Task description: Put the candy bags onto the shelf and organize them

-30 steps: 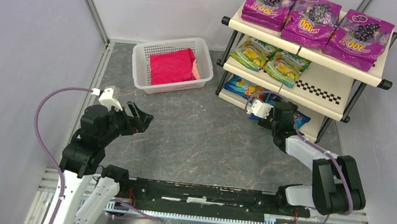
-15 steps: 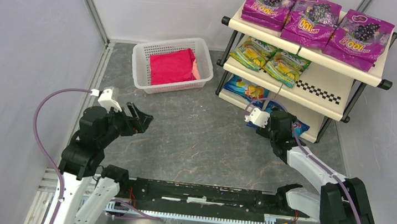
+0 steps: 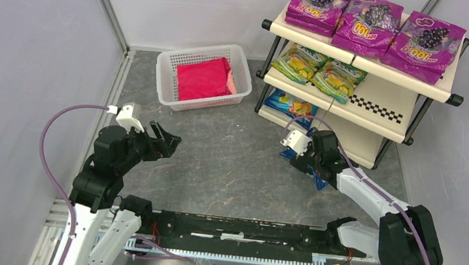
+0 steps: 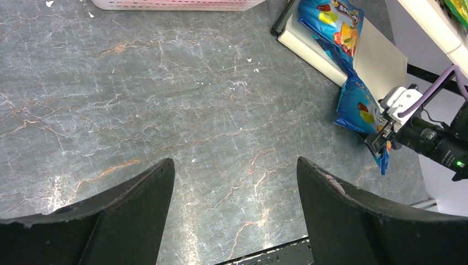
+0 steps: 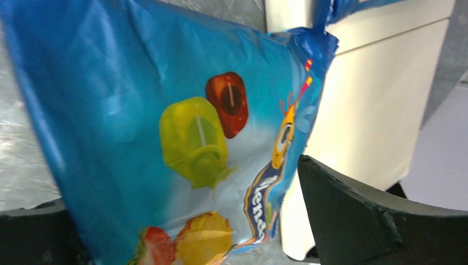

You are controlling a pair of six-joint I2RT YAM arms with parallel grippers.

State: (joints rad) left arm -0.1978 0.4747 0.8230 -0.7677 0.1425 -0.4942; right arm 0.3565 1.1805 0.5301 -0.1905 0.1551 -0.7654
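The cream shelf (image 3: 379, 111) stands at the back right. Three magenta-purple candy bags (image 3: 369, 18) lie on its top tier, two green-yellow ones (image 3: 321, 69) on the middle tier, and one blue bag (image 3: 291, 103) on the bottom tier. My right gripper (image 3: 307, 163) is just in front of the bottom tier, open around a second blue candy bag (image 5: 165, 110). That bag lies between its fingers on the floor; it also shows in the left wrist view (image 4: 359, 107). My left gripper (image 3: 168, 140) is open and empty above the floor at the left.
A white lattice basket (image 3: 165, 79) holding a pink folded cloth (image 3: 203, 80) stands at the back, left of the shelf. Grey walls close in both sides. The arms' base rail (image 3: 241, 228) runs along the near edge.
My right gripper has drawn back from the shelf's bottom tier toward the left and near side, and the blue bag came off the tier with it. The left arm has not moved.
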